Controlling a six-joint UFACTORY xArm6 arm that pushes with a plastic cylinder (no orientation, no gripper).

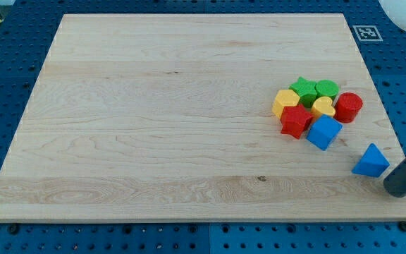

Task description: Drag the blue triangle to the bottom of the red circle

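- Between your blue triangle (371,161) and the red circle (348,106) the board (154,120) lies open.
- The blue cube (323,132) sits at the view's left of that gap.
- My tip (402,186) rests just beside the triangle, at the view's right.

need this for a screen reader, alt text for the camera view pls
My tip sits just right of the blue triangle near the wooden board's bottom right; the red circle lies above, edging a cluster of coloured blocks.

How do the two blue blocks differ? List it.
The blue triangle is wedge-shaped; the blue cube is boxy. The triangle lies alone, right beside my tip; the cube touches the cluster, against the red star-like block. The cube looks slightly larger. Both are the same blue.
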